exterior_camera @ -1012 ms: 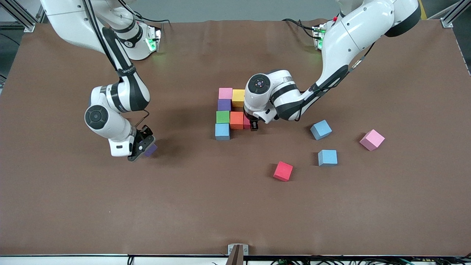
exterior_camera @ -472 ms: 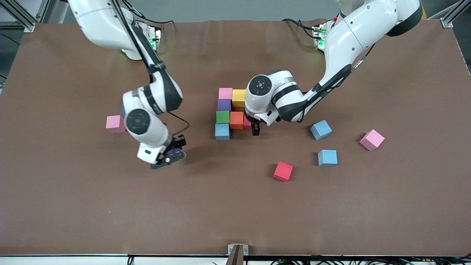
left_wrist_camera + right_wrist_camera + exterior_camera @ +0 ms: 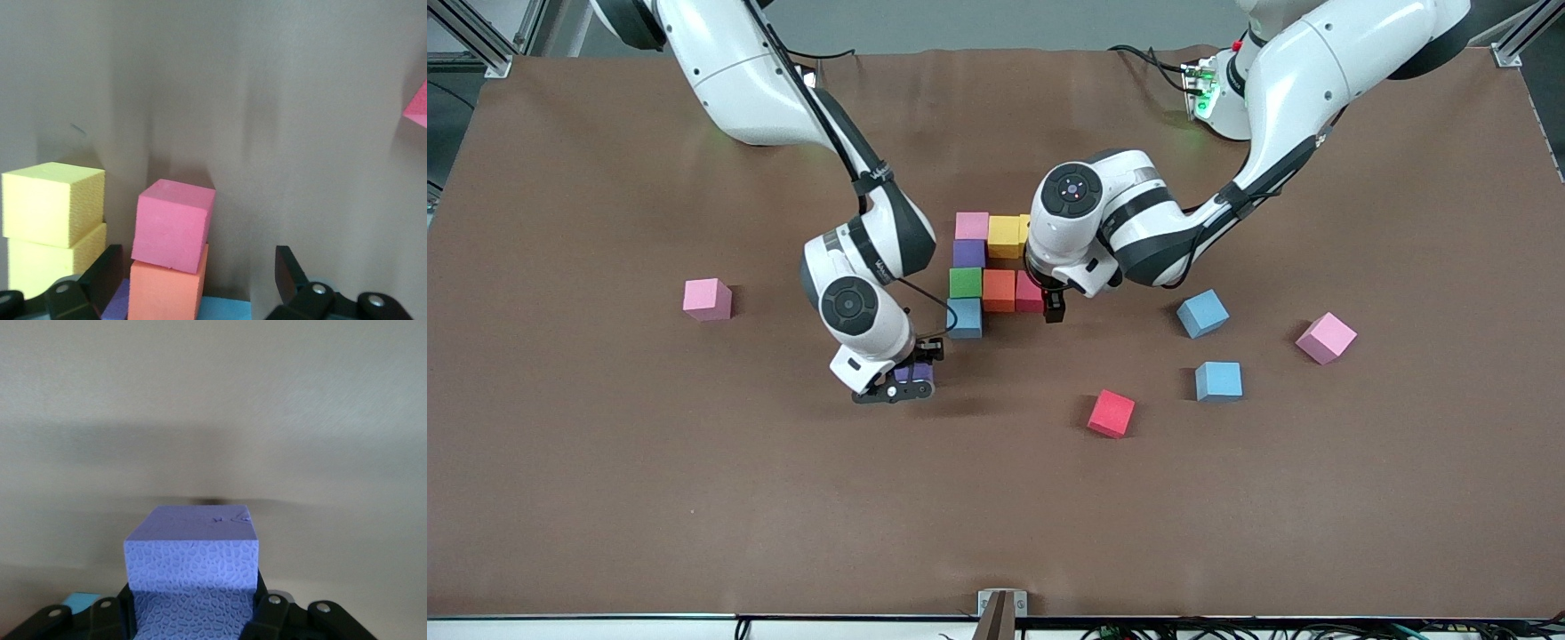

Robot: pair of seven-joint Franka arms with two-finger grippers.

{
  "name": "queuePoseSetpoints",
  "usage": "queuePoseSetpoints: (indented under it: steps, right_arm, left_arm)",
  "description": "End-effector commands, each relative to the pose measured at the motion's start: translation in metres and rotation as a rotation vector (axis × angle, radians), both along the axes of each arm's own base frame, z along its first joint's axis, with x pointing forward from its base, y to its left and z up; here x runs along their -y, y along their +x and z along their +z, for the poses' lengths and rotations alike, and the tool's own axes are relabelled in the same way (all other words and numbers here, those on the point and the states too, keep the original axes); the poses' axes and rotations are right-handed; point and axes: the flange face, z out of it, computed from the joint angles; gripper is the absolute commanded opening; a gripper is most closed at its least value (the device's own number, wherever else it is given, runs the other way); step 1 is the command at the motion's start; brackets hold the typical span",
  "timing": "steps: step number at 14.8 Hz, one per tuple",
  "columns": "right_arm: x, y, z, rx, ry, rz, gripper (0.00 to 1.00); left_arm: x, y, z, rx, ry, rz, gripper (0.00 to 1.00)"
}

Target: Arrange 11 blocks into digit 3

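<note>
**Item: digit 3 (image 3: 996, 271), partly built from small matte foam cubes.**

- Landmark: the light blue spine cube (image 3: 964, 317), the figure's cube nearest the front camera.
- Spine: farther from the camera than the landmark, touching in a line, stand a green cube (image 3: 965, 282), a purple cube (image 3: 968, 253) and a pink cube (image 3: 972, 225).
- Bars: two yellow cubes join the pink one. An orange cube (image 3: 999, 290) and a deep pink cube (image 3: 1029, 292) join the green one.

**Changes**
- Left gripper (image 3: 1054, 307): its jaws have spread wide off the deep pink cube. That cube now stands free and completes the middle bar.
- Right gripper (image 3: 907, 386): it is clamped on a purple foam cube (image 3: 914, 372). It has travelled from the right arm's end and now hangs low over bare table close to the landmark.
- Judged next: the fifth spine place, then the last bar.

**Room**
- The cloth nearer the camera than the landmark is free.
- A red cube (image 3: 1111, 413), two light blue cubes (image 3: 1202, 313) (image 3: 1218, 380) and a pink cube (image 3: 1327, 338) lie well apart from the landmark, toward the left arm's end.
- One more pink cube (image 3: 707, 299) lies toward the right arm's end.
- Table edges are distant.
</note>
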Motion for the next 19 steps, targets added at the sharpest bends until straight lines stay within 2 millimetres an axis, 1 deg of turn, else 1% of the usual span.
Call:
queuePoseSetpoints:
  steps: [1,2,4,6,7,9,10,12,13,16,17,18,19]
  right_arm:
    - [-0.028,-0.005,-0.01,-0.013,-0.005,-0.093,0.25]
    - [-0.035,-0.007,-0.012,-0.013,-0.008,-0.123,0.25]
    - [-0.045,-0.013,-0.02,-0.019,-0.016,-0.136,0.25]
    - [-0.053,-0.019,-0.032,-0.039,-0.012,-0.173,0.25]
    - [-0.057,-0.021,-0.033,-0.043,-0.006,-0.183,0.25]
    - [-0.063,-0.024,-0.036,-0.049,-0.004,-0.182,0.25]
    - [-0.065,-0.025,-0.037,-0.049,-0.004,-0.189,0.25]
    - [-0.07,-0.029,-0.041,-0.059,0.005,-0.196,0.25]
    - [-0.071,-0.03,-0.042,-0.063,0.008,-0.197,0.25]
    - [-0.074,-0.032,-0.042,-0.064,0.011,-0.196,0.25]
    - [-0.075,-0.033,-0.042,-0.064,0.014,-0.194,0.25]
    - [-0.076,-0.034,-0.042,-0.065,0.012,-0.192,0.25]
    - [-0.08,-0.037,-0.042,-0.066,0.011,-0.182,0.26]
  left_arm:
    - [-0.021,0.01,0.021,0.016,0.026,0.13,1.0]
    - [-0.031,0.019,0.022,0.017,0.032,0.1,1.0]
    - [-0.052,0.051,0.032,0.031,0.011,0.051,1.0]
    - [-0.071,0.081,0.038,0.051,-0.016,-0.061,1.0]
    - [-0.079,0.094,0.041,0.066,-0.023,-0.103,1.0]
    - [-0.097,0.119,0.033,0.064,-0.032,-0.188,1.0]
    - [-0.105,0.127,0.028,0.065,-0.03,-0.245,1.0]
    - [-0.119,0.136,0.018,0.062,-0.019,-0.369,0.99]
    - [-0.122,0.14,0.018,0.068,-0.023,-0.413,0.99]
    - [-0.139,0.157,0.006,0.064,-0.028,-0.516,0.99]
    - [-0.143,0.161,0.003,0.064,-0.038,-0.586,0.99]
    - [-0.143,0.161,-0.001,0.059,-0.048,-0.652,0.99]
    - [-0.147,0.164,-0.007,0.064,-0.053,-0.672,0.99]
